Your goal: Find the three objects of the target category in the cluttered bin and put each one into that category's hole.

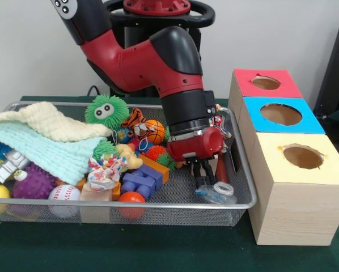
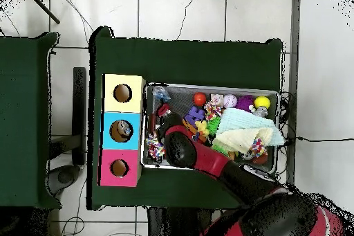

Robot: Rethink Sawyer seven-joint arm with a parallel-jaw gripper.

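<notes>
Green table (image 1: 158,255), mesh bin (image 1: 237,198) beside three holed boxes (image 1: 294,164). Your gripper (image 1: 206,182) hangs low in the bin's box-side corner, fingers slightly parted, holding nothing, just above a clear plastic piece (image 1: 217,192). Drop straight, pinch it centrally, avoid the red tool (image 1: 221,168) alongside.

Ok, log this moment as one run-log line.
arm: reaching into bin | tool: low, at bin's box-side end, just above clear plastic item | boxes: red, blue, yellow holes | blue hole: something inside
</notes>
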